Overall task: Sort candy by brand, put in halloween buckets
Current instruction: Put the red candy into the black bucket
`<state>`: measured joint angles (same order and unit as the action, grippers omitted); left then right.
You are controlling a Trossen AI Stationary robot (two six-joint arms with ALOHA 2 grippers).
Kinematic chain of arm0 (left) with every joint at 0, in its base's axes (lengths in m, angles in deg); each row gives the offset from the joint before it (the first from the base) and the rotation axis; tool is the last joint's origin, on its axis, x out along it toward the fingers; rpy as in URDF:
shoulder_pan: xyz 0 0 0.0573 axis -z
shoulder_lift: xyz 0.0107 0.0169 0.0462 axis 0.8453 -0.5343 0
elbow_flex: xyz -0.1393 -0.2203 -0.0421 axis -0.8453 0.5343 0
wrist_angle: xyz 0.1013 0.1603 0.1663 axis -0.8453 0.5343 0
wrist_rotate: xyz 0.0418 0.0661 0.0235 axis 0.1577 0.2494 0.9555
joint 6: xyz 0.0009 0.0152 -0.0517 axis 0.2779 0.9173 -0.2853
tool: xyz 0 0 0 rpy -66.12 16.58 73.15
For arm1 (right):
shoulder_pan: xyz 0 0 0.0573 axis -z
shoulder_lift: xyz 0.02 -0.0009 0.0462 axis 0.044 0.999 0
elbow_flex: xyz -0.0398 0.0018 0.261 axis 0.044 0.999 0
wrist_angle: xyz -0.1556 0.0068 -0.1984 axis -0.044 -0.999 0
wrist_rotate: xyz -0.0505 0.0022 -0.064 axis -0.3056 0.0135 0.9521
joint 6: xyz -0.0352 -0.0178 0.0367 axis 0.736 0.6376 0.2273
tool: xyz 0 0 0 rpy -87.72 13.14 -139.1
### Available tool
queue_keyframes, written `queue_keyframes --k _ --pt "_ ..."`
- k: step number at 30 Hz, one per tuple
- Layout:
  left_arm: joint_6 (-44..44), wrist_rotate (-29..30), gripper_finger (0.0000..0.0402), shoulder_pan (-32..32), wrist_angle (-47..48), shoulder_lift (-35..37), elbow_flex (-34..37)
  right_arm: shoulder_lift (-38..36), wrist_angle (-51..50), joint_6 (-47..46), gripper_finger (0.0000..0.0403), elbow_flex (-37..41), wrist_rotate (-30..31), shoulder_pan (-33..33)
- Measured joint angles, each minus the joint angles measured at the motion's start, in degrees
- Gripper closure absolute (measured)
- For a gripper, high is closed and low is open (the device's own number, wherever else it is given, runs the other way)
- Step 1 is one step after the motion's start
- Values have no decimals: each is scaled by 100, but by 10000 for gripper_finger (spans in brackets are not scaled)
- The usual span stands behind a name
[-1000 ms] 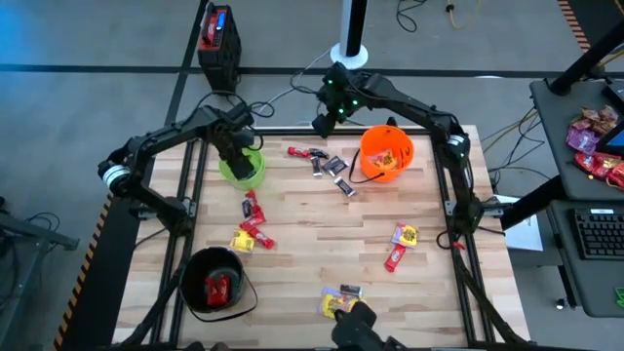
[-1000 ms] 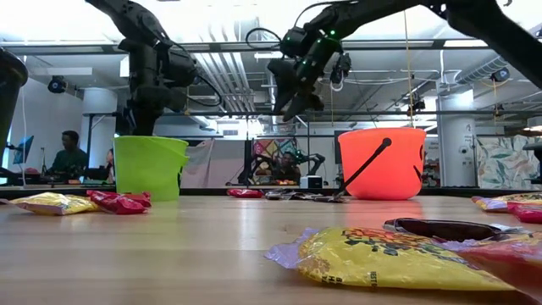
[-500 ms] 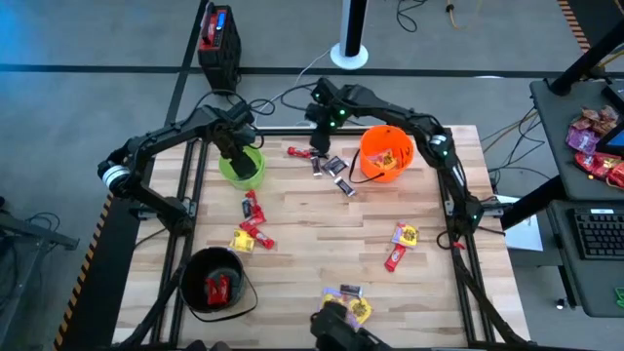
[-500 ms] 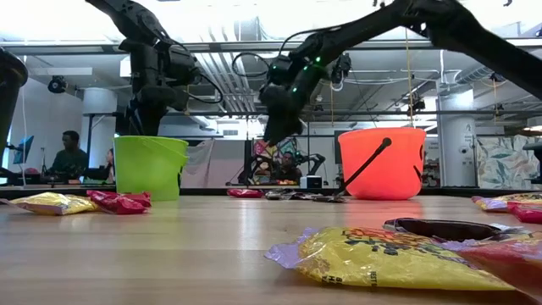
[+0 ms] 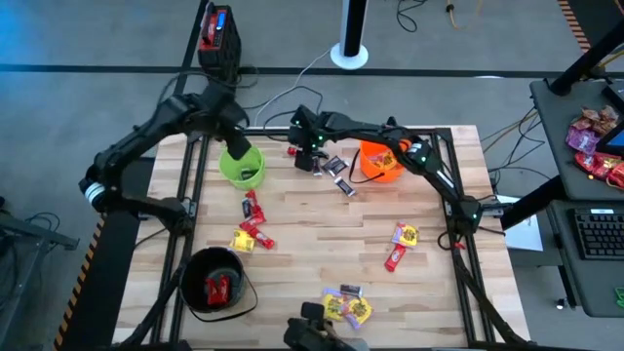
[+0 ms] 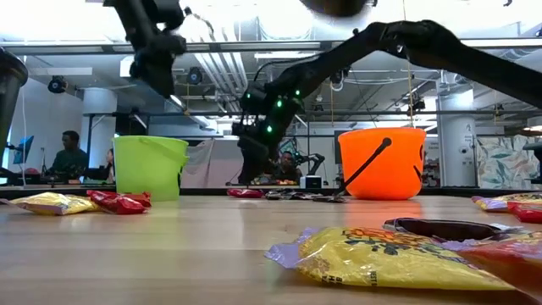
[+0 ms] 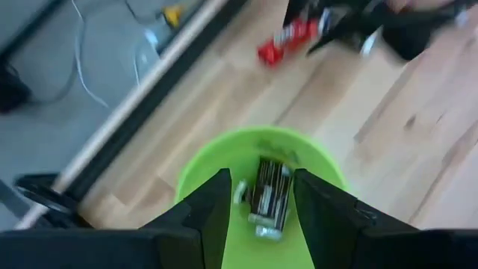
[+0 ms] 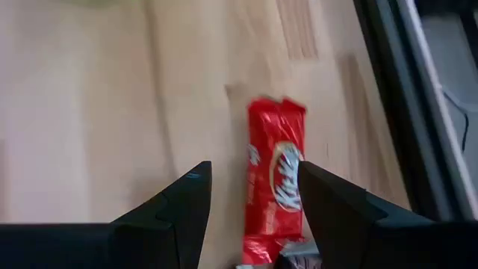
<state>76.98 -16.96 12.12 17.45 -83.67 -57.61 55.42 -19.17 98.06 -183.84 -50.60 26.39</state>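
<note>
My left gripper point(image 7: 258, 205) is open and empty above the lime green bucket point(image 5: 242, 167), which holds a dark/silver candy point(image 7: 270, 196). My right gripper point(image 8: 258, 205) is open and low over the table near its far edge. Its fingers stand on either side of a red candy point(image 8: 275, 173) that lies flat on the wood, also seen in the high view point(image 5: 293, 152). The orange bucket point(image 5: 383, 160) holds yellow candy. The black bucket point(image 5: 214, 284) holds red candy.
Dark candies point(image 5: 335, 168) lie between the green and orange buckets. Red and yellow candies lie at the left point(image 5: 251, 224), right point(image 5: 400, 244) and near edge point(image 5: 344, 304). Pink-red packets point(image 5: 595, 146) sit on a side table. People sit beyond the table point(image 6: 68, 152).
My right gripper has swung toward the table's left and come down over the red candy at the far edge. My left gripper has risen out of the green bucket.
</note>
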Motion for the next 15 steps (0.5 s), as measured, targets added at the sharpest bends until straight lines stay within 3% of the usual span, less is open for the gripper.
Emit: queue_keyframes --k 10,15 --pt "-136 17 269 0 -779 817 -318 302 85 -337 217 0 -58 127" --pt "-136 20 269 0 -1026 1005 -304 298 46 -479 278 -13 -227 138"
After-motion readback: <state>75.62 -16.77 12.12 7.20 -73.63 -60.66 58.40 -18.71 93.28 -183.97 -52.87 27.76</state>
